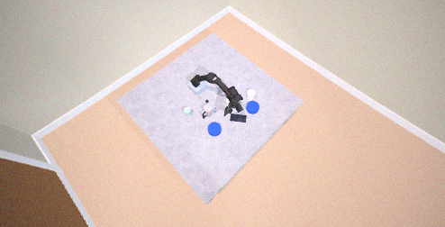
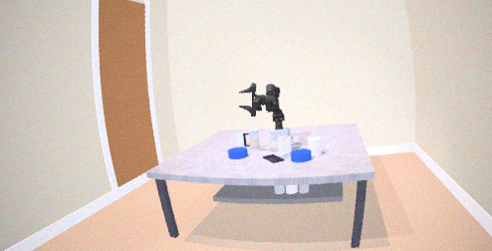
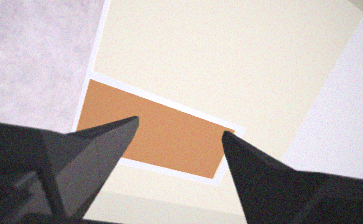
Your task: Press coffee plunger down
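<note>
The coffee press (image 1: 208,110) (image 2: 254,142) stands upright on the table (image 1: 203,166) (image 2: 199,167), with a pinkish lower body and a black side handle (image 1: 204,115) (image 2: 245,139). Its dark plunger knob (image 1: 207,101) shows apart from the body in the top view. In the exterior view a thin pale rod (image 2: 253,123) rises above the press; its top is lost against the dark gripper. My gripper (image 1: 233,112) (image 2: 240,99) (image 3: 181,127) is wide open and empty, high above the table, fingers pointing sideways and not touching the press. The press is out of the wrist view.
A pale green cup (image 1: 187,111) (image 2: 240,139) stands beside the press. Two blue round dishes (image 1: 214,129) (image 1: 252,107) (image 2: 237,153) (image 2: 301,155), a flat black slab (image 1: 238,118) (image 2: 273,158), a white mug (image 1: 250,94) (image 2: 315,145) and a white container (image 2: 285,144) are also on the table.
</note>
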Tool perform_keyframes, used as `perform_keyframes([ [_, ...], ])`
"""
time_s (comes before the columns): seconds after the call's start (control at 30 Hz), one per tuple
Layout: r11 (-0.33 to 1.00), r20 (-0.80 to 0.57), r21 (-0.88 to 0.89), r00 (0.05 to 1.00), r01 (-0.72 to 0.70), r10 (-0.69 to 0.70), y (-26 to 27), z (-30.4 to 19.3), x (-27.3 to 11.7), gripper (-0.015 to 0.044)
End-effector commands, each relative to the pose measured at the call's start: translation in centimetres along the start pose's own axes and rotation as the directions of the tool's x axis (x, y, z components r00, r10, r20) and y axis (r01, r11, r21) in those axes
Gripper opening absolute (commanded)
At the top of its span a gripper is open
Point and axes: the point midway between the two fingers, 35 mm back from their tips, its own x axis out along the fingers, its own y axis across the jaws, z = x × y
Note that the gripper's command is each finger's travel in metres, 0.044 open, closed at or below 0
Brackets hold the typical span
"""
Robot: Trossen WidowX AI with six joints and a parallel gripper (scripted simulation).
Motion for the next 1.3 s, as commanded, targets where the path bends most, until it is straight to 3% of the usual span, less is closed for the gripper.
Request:
perform_keyframes([
  [0.0, 1.000, 0.002, 0.006, 1.000, 0.005, -0.005, -0.2, -0.1, 0.1, 0.0426],
  [0.23, 0.975, 0.106, 0.197, 0.987, 0.102, -0.125, -5.8, -3.5, 3.8, 0.0440],
  [0.37, 0.934, 0.222, 0.348, 0.961, 0.077, -0.162, -8.0, -6.2, 5.6, 0.0440],
  [0.53, 0.862, 0.387, 0.500, 0.911, -0.080, -0.140, -8.8, -9.7, 6.3, 0.0440],
  [0.73, 0.712, 0.569, 0.591, 0.822, -0.380, -0.033, -7.1, -14.3, 5.3, 0.0440],
  [1.0, 0.525, 0.676, 0.595, 0.732, -0.609, 0.082, -4.1, -17.4, 3.3, 0.0440],
  [1.27, 0.226, 0.760, 0.567, 0.609, -0.792, 0.228, -0.1, -21.3, 0.0, 0.0440],
])
